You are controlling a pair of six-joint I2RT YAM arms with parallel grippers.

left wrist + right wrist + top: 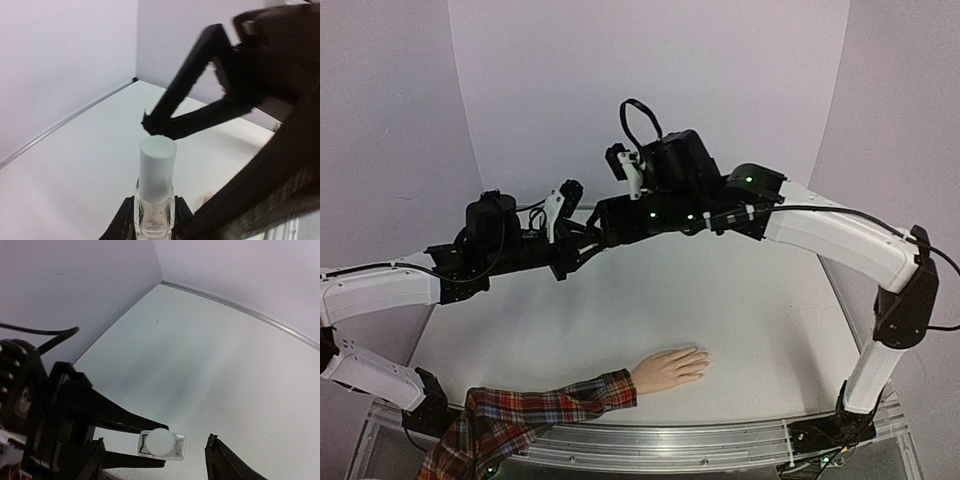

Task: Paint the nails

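The pale mannequin hand (670, 368) with a red plaid sleeve (535, 415) lies flat near the table's front edge. Its nails (704, 361) are too small to tell from the skin. High above the table, my left gripper (154, 216) is shut on the glass body of a small clear bottle (154, 212), whose white cap (157, 167) points up. My right gripper (152, 447) is open. Its fingers stand on either side of the cap (160, 440) without touching it. In the top view both grippers (570, 250) meet left of centre, well behind the hand.
The white table (750, 300) is bounded by lilac walls at the back and sides. A metal rail (700, 440) runs along the front edge, over which the sleeve hangs. The arms span the table's rear half at height.
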